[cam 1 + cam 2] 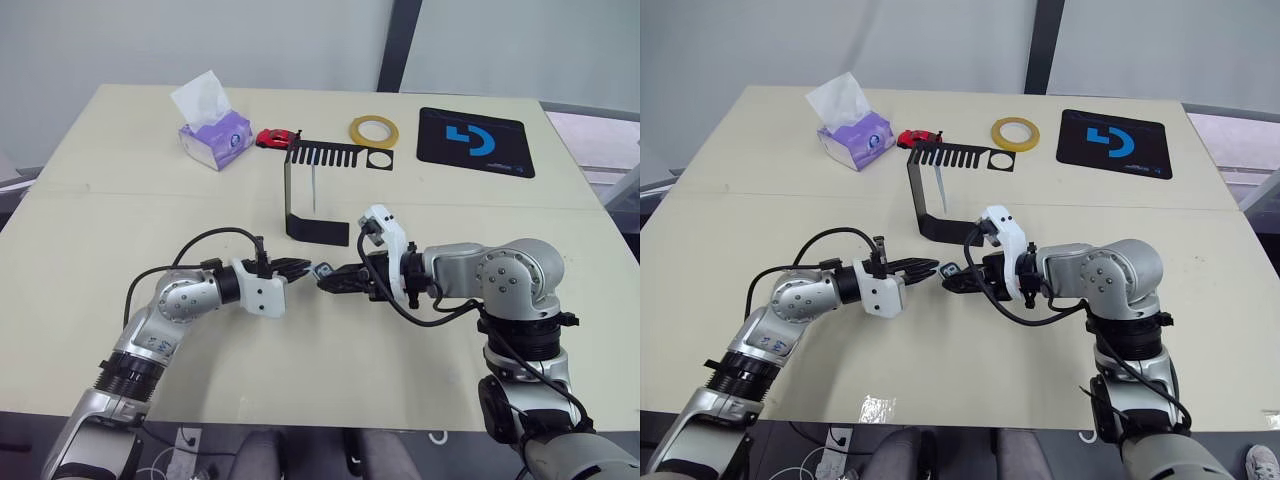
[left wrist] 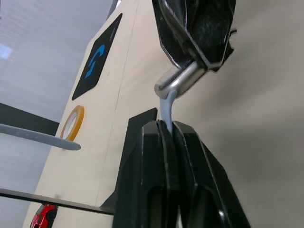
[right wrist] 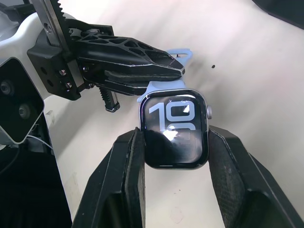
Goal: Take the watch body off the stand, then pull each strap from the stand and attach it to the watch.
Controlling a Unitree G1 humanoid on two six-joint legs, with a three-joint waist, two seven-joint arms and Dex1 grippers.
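While the right hand (image 3: 173, 156) clamps the watch body (image 3: 175, 129) by its sides, the left hand (image 2: 172, 142) is closed on one pale blue-grey strap (image 2: 166, 108), its end at the case edge at about 12 o'clock of the screen. Both meet above the table (image 1: 120, 230), just at 6 o'clock of the stand (image 1: 318, 190). So the body is off the stand and the first strap looks mid-attachment; a second strap (image 2: 38, 136) hangs from the stand, untouched. Silver rim, dark screen, light digits.
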